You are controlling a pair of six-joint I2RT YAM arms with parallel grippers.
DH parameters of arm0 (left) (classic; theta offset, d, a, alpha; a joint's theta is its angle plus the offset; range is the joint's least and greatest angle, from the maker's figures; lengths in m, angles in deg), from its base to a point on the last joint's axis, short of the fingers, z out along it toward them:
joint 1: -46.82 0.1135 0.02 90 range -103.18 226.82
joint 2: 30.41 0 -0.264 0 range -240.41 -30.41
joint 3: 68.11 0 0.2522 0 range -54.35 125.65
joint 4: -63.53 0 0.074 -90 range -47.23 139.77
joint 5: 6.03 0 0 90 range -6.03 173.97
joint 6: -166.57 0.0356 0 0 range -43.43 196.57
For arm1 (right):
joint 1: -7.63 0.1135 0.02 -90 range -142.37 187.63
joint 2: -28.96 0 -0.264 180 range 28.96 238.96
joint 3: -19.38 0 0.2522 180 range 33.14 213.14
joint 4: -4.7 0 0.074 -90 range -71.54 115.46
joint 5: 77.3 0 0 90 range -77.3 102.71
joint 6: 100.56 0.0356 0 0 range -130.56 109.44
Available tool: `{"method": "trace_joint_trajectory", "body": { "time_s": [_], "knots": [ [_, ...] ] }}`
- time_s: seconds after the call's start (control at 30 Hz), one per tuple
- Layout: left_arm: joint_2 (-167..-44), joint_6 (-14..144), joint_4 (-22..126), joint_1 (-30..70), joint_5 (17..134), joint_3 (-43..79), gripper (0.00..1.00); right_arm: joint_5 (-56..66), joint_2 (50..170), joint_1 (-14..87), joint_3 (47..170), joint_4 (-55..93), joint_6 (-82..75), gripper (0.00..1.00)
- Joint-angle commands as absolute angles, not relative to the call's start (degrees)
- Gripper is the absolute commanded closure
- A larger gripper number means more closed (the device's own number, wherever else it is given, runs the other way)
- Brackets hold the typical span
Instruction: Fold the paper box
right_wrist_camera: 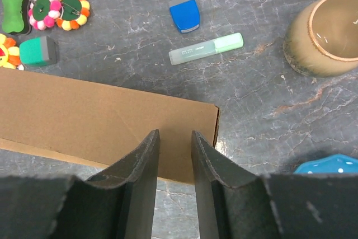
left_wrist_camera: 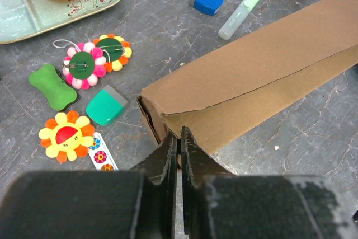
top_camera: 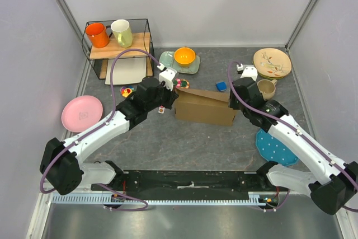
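The paper box (top_camera: 204,109) is a long brown cardboard box lying across the middle of the table. In the left wrist view its lid (left_wrist_camera: 263,54) is not fully down at the left end. My left gripper (left_wrist_camera: 179,133) is shut, with its tips pressed at the box's near left corner (top_camera: 177,90). Whether cardboard is nipped between them does not show. My right gripper (right_wrist_camera: 175,134) is open and hovers over the right end of the box (right_wrist_camera: 84,110), with nothing between its fingers. In the top view it sits at that end (top_camera: 235,98).
Behind the box lie a blue eraser (right_wrist_camera: 184,14), a green highlighter (right_wrist_camera: 206,48), a green eraser (left_wrist_camera: 107,106) and felt flower toys (left_wrist_camera: 95,60). A brown cup (right_wrist_camera: 327,32), a teal tray (top_camera: 168,60) with a yellow bowl (top_camera: 184,56), a beige plate (top_camera: 272,62), a pink plate (top_camera: 82,113), a blue dotted plate (top_camera: 278,146) and a mug rack (top_camera: 118,40) surround it.
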State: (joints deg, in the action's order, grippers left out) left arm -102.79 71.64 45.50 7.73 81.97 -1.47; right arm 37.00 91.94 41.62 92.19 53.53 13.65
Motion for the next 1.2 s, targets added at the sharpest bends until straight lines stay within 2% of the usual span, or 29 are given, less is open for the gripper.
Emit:
{"method": "trace_joint_trajectory", "body": {
  "time_s": [0.0, 0.17, 0.7, 0.87, 1.17],
  "knots": [
    [-103.53, 70.77, 35.28, 7.18, 80.28, -1.71, 0.87, 35.73, 90.49, 41.73, 89.57, 53.96, 14.31, 0.63],
    [-101.78, 71.56, 34.48, 7.44, 81.16, 0.49, 0.81, 36.0, 90.31, 41.64, 90.88, 54.05, 14.32, 0.62],
    [-99.31, 72.18, 35.44, 8.15, 82.92, 1.9, 0.77, 35.91, 90.57, 41.73, 91.24, 54.14, 14.14, 0.61],
    [-98.43, 71.12, 37.73, 8.5, 82.12, 1.19, 0.64, 35.91, 90.4, 41.64, 91.06, 54.32, 14.05, 0.61],
    [-99.4, 69.36, 40.1, 9.03, 81.95, 1.72, 0.66, 35.91, 90.13, 41.73, 90.88, 54.23, 13.96, 0.61]
  ]
}}
